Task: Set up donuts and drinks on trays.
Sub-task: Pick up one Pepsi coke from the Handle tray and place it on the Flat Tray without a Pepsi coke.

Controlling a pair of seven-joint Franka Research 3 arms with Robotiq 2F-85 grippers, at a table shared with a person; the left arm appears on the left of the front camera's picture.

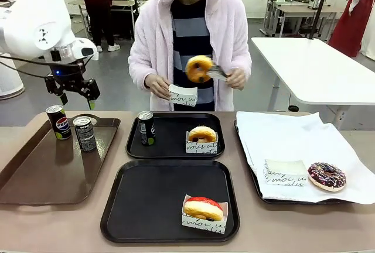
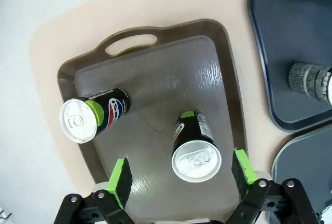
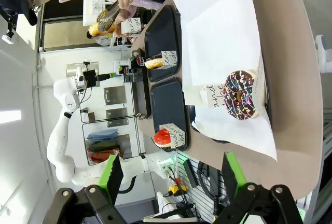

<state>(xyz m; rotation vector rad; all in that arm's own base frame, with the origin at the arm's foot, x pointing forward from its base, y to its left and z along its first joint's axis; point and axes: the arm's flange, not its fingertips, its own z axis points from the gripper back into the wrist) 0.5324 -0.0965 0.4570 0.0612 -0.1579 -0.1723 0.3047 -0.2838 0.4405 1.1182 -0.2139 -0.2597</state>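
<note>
The left pincer (image 1: 77,99) hangs wide and empty over the grey can (image 1: 85,133) — upright on the brown tray (image 1: 35,171), its top between the pads (image 2: 119,180) — so a straight descent should straddle it.

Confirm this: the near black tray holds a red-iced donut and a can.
Wrong on the can. The near black tray holds the red-iced donut and no can. The front view shows the can standing on the far black tray.

A lab hall: white worktable (image 1: 316,68), grey floor (image 1: 114,92), equipment-laden benches (image 1: 293,10) behind the person (image 1: 190,42).
</note>
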